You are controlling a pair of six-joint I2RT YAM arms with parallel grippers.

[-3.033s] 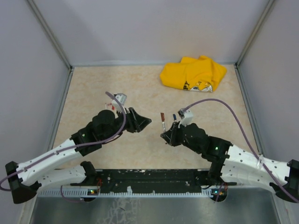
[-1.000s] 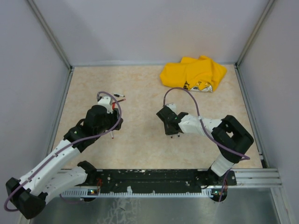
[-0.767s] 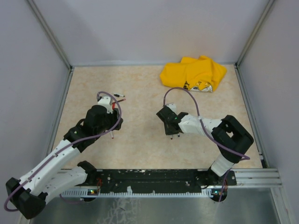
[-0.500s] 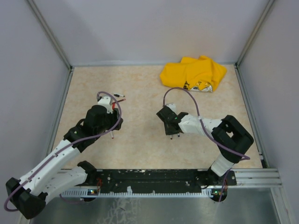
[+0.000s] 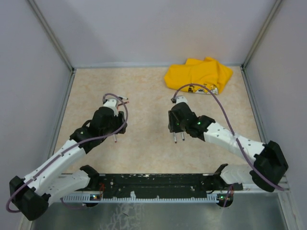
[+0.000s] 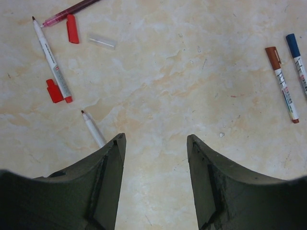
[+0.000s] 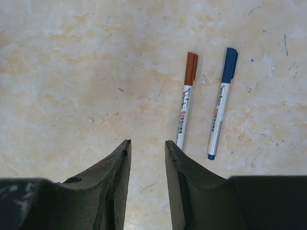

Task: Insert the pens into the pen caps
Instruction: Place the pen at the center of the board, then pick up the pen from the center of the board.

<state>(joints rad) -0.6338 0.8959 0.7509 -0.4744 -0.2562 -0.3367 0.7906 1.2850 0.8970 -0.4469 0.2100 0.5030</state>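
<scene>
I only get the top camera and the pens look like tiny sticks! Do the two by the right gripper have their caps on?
Observer: Yes. The right wrist camera shows both capped: a brown-capped pen and a blue-capped pen, lying side by side.
Operator: Is the right gripper holding one?
Observer: No. The right gripper is open with nothing between its fingers. Both pens lie flat in front of it.
Operator: Are there any pens with no cap?
Observer: Yes. The left wrist camera shows an uncapped pen, with a red cap near its tip and a second red cap by its other end, ahead of the open left gripper.
</scene>
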